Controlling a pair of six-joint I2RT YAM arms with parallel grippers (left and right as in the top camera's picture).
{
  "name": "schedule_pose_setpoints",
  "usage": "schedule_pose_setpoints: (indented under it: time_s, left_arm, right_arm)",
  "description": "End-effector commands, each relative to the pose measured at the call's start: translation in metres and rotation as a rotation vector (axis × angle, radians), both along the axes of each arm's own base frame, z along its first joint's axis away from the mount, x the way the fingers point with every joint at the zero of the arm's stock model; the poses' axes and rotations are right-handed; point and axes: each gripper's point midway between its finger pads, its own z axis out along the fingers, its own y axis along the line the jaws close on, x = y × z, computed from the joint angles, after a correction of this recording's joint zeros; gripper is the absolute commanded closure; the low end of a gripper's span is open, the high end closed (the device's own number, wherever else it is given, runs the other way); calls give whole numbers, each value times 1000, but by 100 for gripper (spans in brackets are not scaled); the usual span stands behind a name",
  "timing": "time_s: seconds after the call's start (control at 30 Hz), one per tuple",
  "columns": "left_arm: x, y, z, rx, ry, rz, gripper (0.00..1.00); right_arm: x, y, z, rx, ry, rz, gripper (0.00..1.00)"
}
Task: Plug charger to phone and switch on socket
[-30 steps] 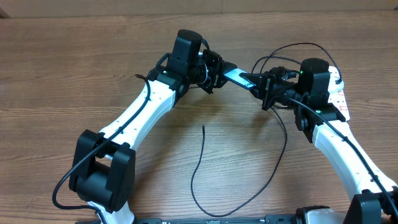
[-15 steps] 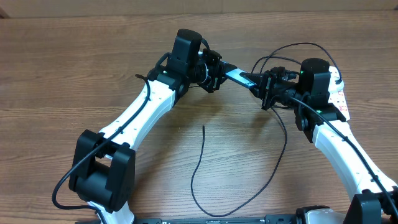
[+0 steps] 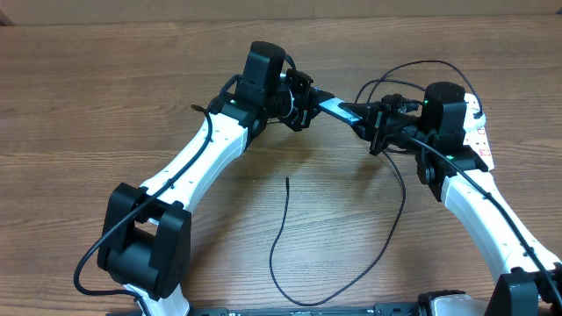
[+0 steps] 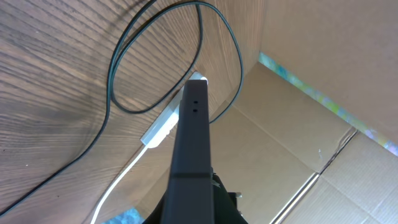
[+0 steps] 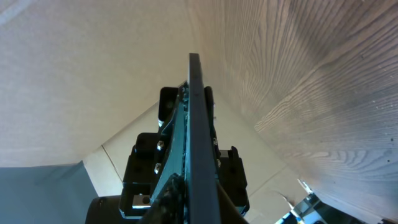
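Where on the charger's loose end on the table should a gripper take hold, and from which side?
Just behind the free tip of the charger, coming from straight above with the fingers closing across the cable. It lies flat on the wooden table, that stretch runs nearly straight, and nothing sits close beside it.

Both arms reach out from the near edge and lean in toward each other at the far middle. The left arm [image 3: 198,149] slants far and right, the right arm [image 3: 479,197] far and left. The left tool [image 3: 312,96] and right tool [image 3: 358,115] point at one another, each closed on an opposite end of the phone [image 3: 332,107].
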Motion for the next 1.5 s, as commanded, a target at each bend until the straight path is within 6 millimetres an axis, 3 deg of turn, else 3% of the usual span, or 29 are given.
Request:
schedule_pose_setpoints:
  time_s: [0.0,0.3,0.5,0.63,1.0,1.47]
  left_arm:
    - [-6,-3,-1,10,-25,-43,96]
    - [-6,-3,-1,10,-25,-43,96]
    - [-4,0,-1,10,-25,-36,96]
    - [0,6,0,12,-36,-33,96]
    - [8,19,1,17,-67,-37,96]
    - [2,21,7,1,-152,-154,96]
  right_arm:
    - [2,5,15,-8,-80,35,84]
    - [5,5,24,-3,-132,35,61]
    - [5,5,24,-24,-165,47,19]
    - [3,7,25,-51,-215,77,0]
    - [-4,11,25,-135,-374,178,0]
    - [-13,4,-7,-235,-311,204,0]
